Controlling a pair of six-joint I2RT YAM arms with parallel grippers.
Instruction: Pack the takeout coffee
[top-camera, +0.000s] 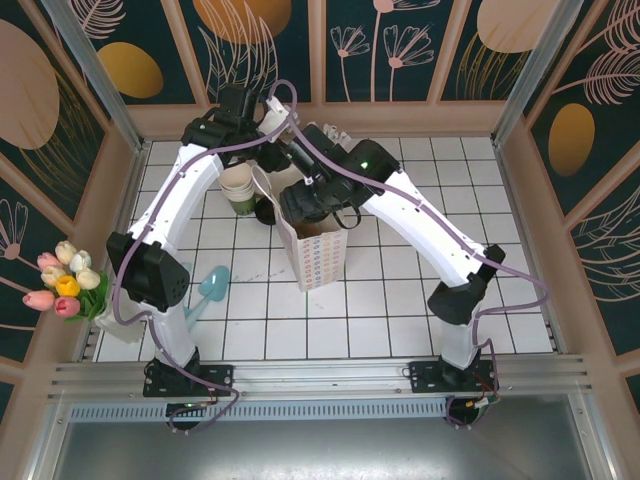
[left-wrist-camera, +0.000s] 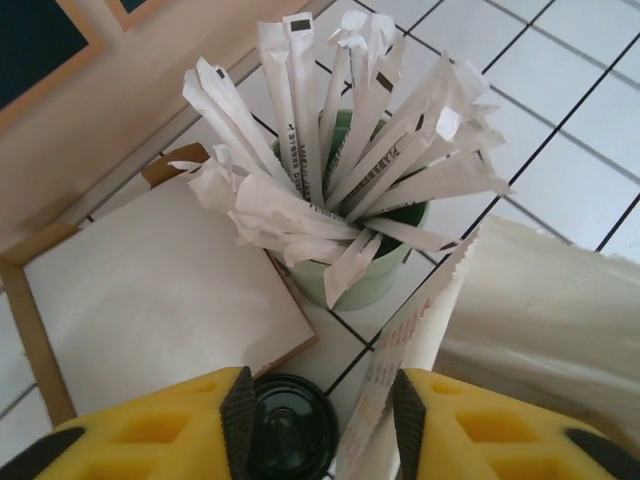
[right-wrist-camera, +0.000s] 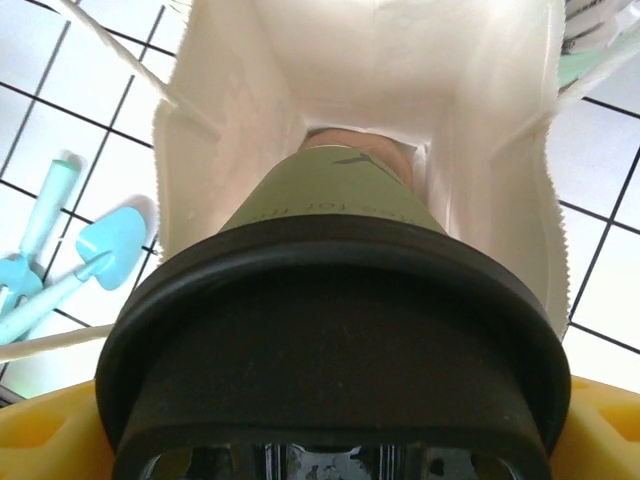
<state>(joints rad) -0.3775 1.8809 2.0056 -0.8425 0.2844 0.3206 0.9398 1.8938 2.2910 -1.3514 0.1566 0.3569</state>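
Right jaws clamped on lid of takeout coffee (right-wrist-camera: 335, 340), cup body pointing down into open paper bag (right-wrist-camera: 500, 140), frame centre. Left jaws straddle bag rim; whether pinched, cannot tell. Likely left: lower, release. Loose black lid lies on surface (left-wrist-camera: 560, 110).

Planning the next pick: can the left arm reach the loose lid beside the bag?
Probably yes: it sits between the open fingers of the left tool, though the bag's edge pokes in too.

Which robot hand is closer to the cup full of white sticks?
Left. The left gripper sits just before the stick cup; the right gripper holds the takeout coffee at the open bag.
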